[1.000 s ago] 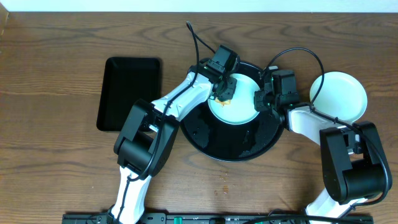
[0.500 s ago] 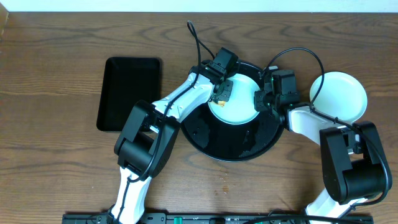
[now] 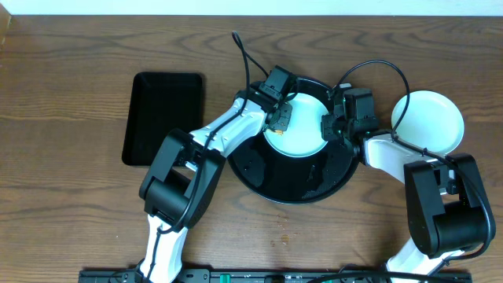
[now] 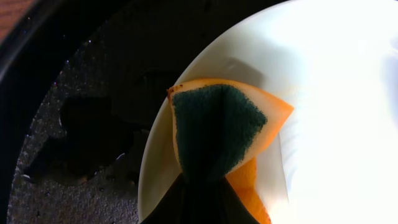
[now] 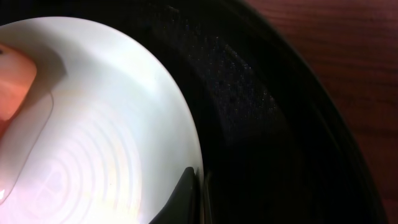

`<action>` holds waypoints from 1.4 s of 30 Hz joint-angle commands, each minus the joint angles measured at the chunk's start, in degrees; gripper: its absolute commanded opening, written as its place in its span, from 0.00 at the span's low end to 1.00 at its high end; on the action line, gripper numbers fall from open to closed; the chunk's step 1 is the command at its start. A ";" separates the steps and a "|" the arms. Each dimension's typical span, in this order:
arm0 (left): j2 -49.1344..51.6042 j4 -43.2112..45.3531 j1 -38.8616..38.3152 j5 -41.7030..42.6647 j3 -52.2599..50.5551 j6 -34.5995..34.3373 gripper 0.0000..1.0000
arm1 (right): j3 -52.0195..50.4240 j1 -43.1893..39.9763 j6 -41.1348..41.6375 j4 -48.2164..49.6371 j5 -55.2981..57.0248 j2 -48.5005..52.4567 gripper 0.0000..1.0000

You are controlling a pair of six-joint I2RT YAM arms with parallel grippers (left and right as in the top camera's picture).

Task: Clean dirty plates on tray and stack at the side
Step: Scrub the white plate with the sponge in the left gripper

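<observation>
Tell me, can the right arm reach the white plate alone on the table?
Probably yes. The lone plate lies close beside the right arm, nothing on it, but its claw must first let go of the plate on the tray.

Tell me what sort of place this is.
Probably a robot test bench rather than a kitchen: two arms work at a wooden table, a plate sits on a round black tray, and the left gripper presses a sponge to it. No sink shows.
</observation>
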 commanded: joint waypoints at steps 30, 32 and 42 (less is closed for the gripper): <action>2.58 1.40 -4.74 9.66 -10.38 0.52 0.08 | 0.02 -0.37 0.11 -0.79 0.17 1.18 0.01; 2.58 1.77 -5.03 12.57 -10.38 0.50 0.08 | 0.02 -0.37 0.11 -0.79 0.17 1.18 0.01; 1.16 1.70 -4.24 24.96 -9.29 0.55 0.08 | 0.02 -0.37 0.11 -0.59 0.17 1.18 0.01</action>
